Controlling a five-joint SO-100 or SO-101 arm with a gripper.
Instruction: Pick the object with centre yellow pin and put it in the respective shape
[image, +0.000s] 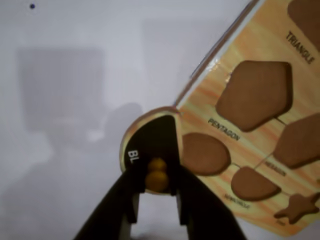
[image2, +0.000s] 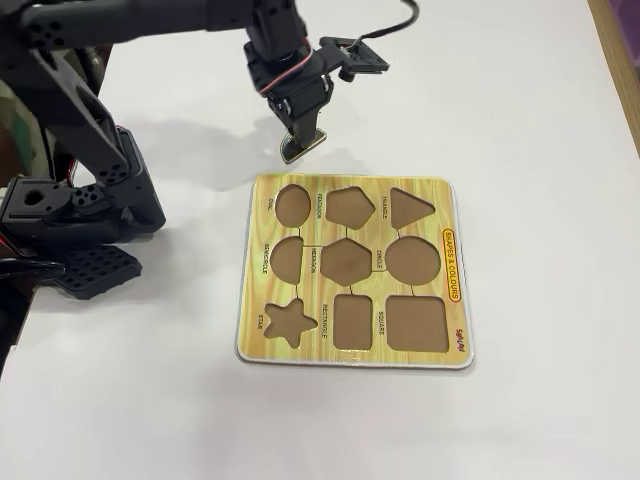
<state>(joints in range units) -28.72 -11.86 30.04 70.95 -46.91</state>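
Beneath my hand (image2: 300, 140) spreads the white surface (image2: 520, 120), and just ahead of it lies the shape board (image2: 455, 270), every recess in view empty. I hang beside its far edge, not over it. The oval recess (image: 252, 184) sits nearest, beside my right finger in the wrist view. My hand is clenched on the yellow knob (image: 157, 175) of the object with centre yellow pin (image: 150, 137), so the piece stays flat under me, ready, I judge, to drop into its recess.
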